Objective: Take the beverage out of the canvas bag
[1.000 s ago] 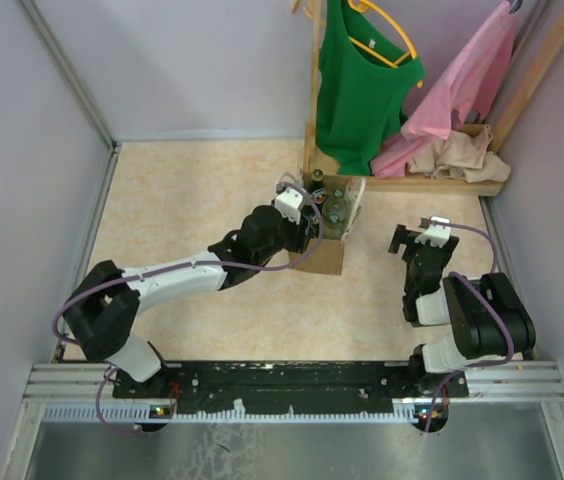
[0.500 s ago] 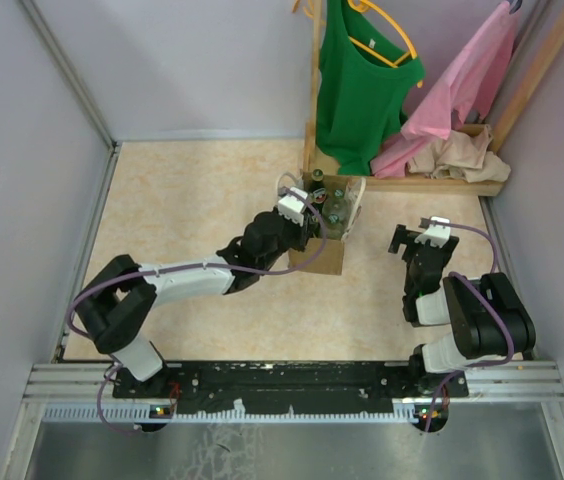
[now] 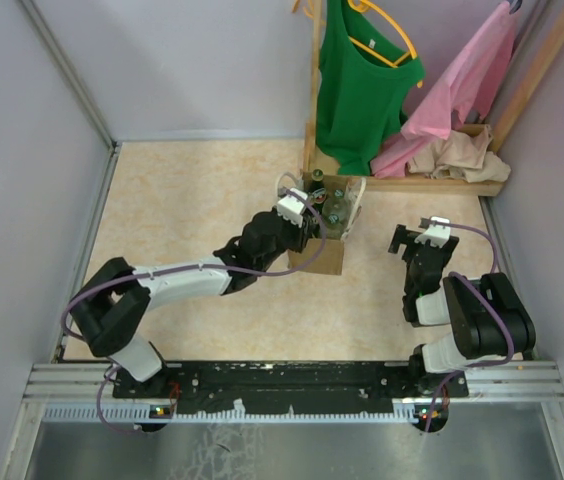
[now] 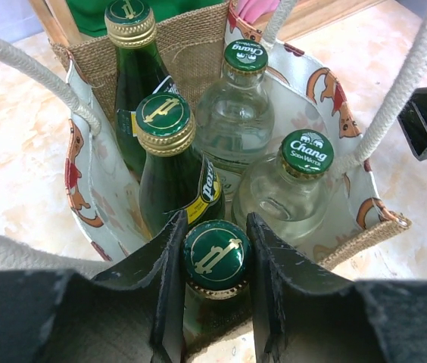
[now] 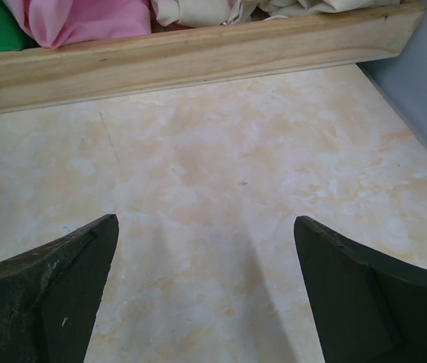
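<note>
The canvas bag (image 3: 329,252) stands upright mid-table; in the left wrist view its burlap rim (image 4: 191,47) and white loop handles (image 4: 32,66) frame several bottles. Three green-capped bottles and two clear Chang bottles (image 4: 307,153) stand inside. My left gripper (image 3: 306,224) reaches into the bag's near side. Its fingers (image 4: 215,221) press on both sides of the cap of the nearest green bottle (image 4: 215,257). My right gripper (image 3: 414,240) is open and empty just above the bare table (image 5: 206,242), to the right of the bag.
A wooden rack (image 3: 314,110) behind the bag holds a green shirt (image 3: 362,80) on a yellow hanger and a pink garment (image 3: 457,85). Its base board (image 5: 198,53) carries pink and beige cloth (image 3: 457,155). Grey walls close in the left, back and right.
The left arm's elbow has shifted slightly while its gripper stayed at the bag's near side. The right arm has not moved.
</note>
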